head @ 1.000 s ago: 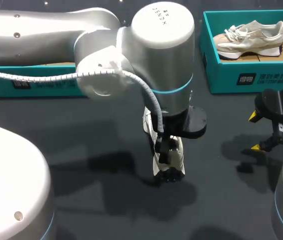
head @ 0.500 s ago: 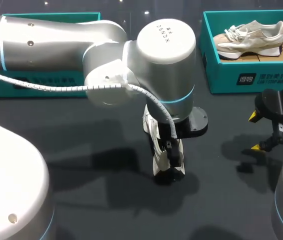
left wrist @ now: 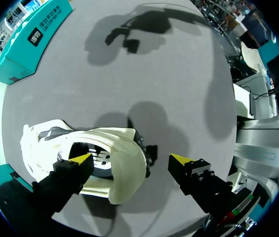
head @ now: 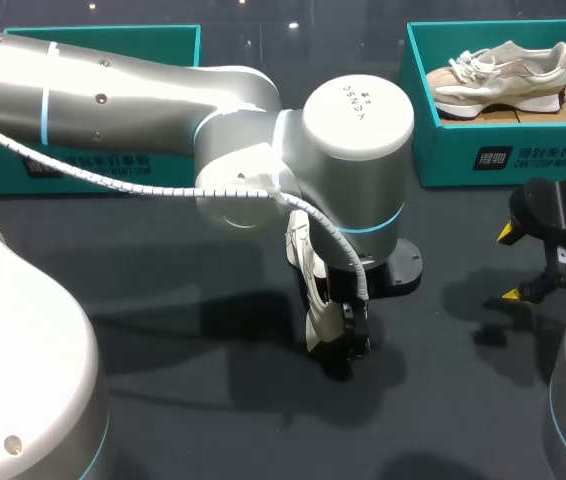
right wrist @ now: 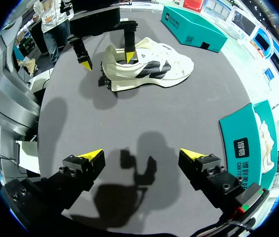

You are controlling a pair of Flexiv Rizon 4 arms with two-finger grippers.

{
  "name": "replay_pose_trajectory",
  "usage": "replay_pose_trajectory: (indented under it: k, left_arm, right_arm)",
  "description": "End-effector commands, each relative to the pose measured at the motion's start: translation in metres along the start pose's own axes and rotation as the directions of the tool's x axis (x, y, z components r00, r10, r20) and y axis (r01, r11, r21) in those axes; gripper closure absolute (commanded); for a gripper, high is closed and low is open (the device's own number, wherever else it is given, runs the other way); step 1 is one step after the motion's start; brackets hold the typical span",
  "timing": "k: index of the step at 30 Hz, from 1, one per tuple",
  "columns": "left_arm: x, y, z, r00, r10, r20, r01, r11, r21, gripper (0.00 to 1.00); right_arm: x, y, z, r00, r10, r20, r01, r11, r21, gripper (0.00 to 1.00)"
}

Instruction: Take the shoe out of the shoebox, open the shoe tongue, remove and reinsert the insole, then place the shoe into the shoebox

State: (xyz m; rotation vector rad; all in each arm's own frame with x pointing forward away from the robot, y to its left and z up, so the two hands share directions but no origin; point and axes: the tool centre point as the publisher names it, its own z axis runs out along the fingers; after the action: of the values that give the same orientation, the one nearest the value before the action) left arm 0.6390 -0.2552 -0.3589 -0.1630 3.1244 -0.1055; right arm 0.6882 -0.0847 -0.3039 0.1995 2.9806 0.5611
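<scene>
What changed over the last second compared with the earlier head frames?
The left arm swung toward the view's right and slightly nearer the camera, carrying the left gripper a little that way at the heel of the shoe on the table. Nothing was grasped or released. That shoe, the right gripper and the boxed shoe kept their places.

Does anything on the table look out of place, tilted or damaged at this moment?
Nothing stands out. The white shoe stands upright on its sole on the table, with no damage visible. The left gripper is open around its heel, one finger at the opening, the other behind the heel.
</scene>
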Motion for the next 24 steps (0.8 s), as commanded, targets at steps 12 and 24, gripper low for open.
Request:
replay_pose_trajectory:
  k: [12,24]
  left_arm:
    - [0.004,0.004,0.031,0.998,-0.048,0.03,0.047,0.999,0.005,0.0]
    - [0.004,0.002,0.037,0.998,-0.055,0.03,0.055,0.998,-0.005,0.87]
  right_arm:
    - [0.002,0.0,-0.001,1.0,0.0,0.003,0.0,1.0,0.002,0.0]
    - [0.002,0.0,-0.001,1.0,0.0,0.003,0.0,1.0,0.002,0.0]
